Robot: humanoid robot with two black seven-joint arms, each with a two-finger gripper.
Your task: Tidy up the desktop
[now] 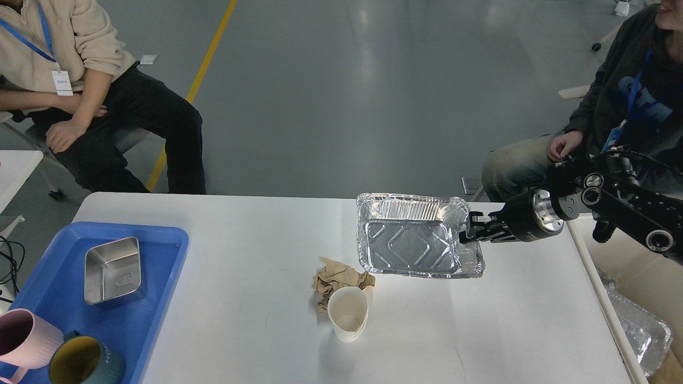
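The white desktop (256, 224) fills the lower view. My right gripper (467, 232) reaches in from the right and is shut on the right rim of an empty foil tray (413, 245). The tray is held well above the desktop, right of centre, tilted slightly toward me. A crumpled brown paper (339, 278) lies at the middle, and a white paper cup (348, 313) stands upright against its near side. My left gripper is out of view.
A blue tray (173, 250) at the left holds a steel box (113, 269), a pink mug (24, 338) and a green mug (85, 364). A beige bin (635, 269) off the right edge contains foil trays (643, 333). People sit at the far left and far right.
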